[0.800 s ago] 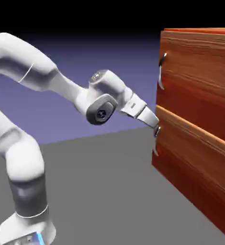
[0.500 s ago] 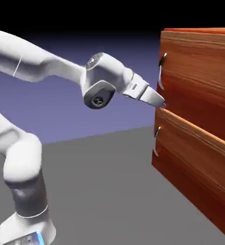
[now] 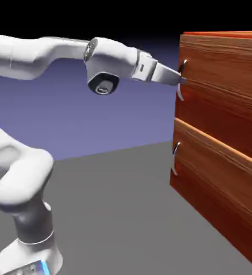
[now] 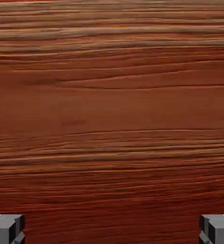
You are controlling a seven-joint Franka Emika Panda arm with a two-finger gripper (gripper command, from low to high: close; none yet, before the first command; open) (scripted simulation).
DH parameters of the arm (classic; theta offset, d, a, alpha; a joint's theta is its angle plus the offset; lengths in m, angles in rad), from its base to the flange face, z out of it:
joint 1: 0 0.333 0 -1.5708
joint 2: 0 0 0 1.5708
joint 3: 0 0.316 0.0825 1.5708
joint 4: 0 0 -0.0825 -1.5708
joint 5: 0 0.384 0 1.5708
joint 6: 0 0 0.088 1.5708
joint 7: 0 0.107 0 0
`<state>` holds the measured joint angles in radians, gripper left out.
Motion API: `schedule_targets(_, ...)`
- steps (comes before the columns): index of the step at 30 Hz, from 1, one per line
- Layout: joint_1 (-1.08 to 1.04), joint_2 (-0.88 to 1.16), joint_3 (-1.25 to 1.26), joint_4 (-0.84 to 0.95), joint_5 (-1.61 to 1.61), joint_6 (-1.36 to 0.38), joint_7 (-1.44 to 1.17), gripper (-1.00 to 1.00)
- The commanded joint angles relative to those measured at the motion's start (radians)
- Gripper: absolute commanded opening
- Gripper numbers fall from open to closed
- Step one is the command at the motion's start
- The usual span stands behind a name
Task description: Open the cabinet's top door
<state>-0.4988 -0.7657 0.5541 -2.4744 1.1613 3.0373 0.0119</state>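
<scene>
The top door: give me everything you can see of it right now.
The top door is the cabinet's upper front panel, of reddish-brown wood with level grain. It looks shut, its face in line with the panel below. A small curved silver-grey handle stands upright near its left edge in the exterior view. The tool is at the height of that handle, jaws wide; whether it touches cannot be told. In the hand view the wood fills the picture and no handle shows.

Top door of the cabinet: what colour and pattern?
Reddish-brown wood with horizontal grain streaks; the top door shows best in the hand view, which it fills.
</scene>
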Motion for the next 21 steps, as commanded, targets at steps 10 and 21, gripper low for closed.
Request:
schedule_targets(10, -0.191, -0.073, 0.208, 0.126, 0.435, 0.0, -0.273, 0.0)
schedule_targets(21, -0.402, -0.154, 0.436, 0.264, 0.914, 0.0, -0.574, 0.0)
